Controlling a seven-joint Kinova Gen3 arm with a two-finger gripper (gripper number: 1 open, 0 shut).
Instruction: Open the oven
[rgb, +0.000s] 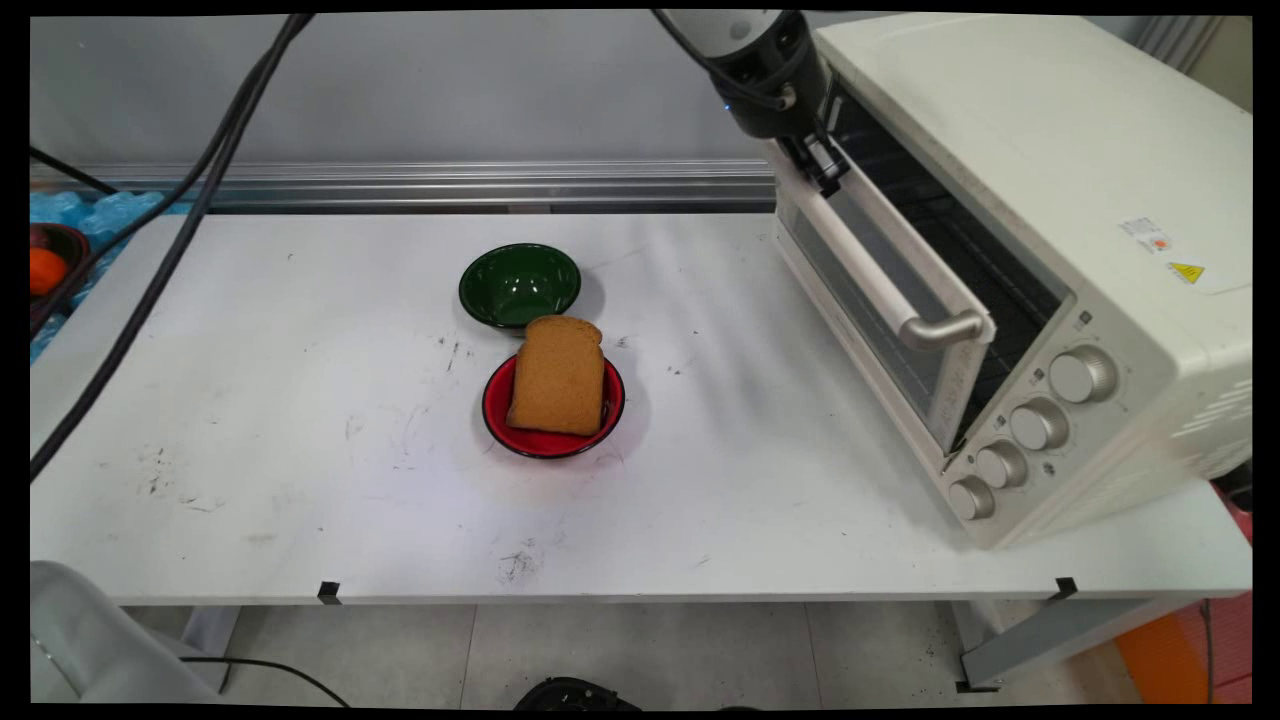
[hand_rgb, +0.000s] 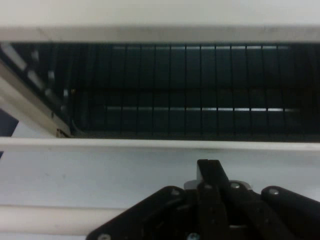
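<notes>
Gripper: the black two-finger gripper (rgb: 826, 168) hangs at the far top edge of the oven door; in the hand view its fingers (hand_rgb: 210, 175) stand pressed together, clenched with no gap showing, and nothing is seen between them.
Oven: a cream-white boxy toaster oven (rgb: 1050, 200) stands on the right side of the table, its front turned left and towards the near side.
Door: the glass-paned oven door (rgb: 870, 300) is tilted partly open, hinged at the bottom, its upper edge leaning out to the left.
Handle: a cream bar handle with metal ends (rgb: 880, 275) runs along the door's upper part; the gripper is at its far end, touching or just beside it, I cannot tell which.
Inside: a dark wire rack (hand_rgb: 200, 90) shows through the gap above the door.
Knobs: four silver round knobs (rgb: 1040, 425) line the oven's near front panel.
Bread: a brown slice of bread (rgb: 558, 376) lies tilted in a red shallow bowl (rgb: 497, 410) near the table's middle, well apart from the gripper.
Green bowl: a dark green round bowl (rgb: 520, 285) sits just beyond the red one, on its far side.
Table: a white scuffed table (rgb: 300, 400) bears everything.
</notes>
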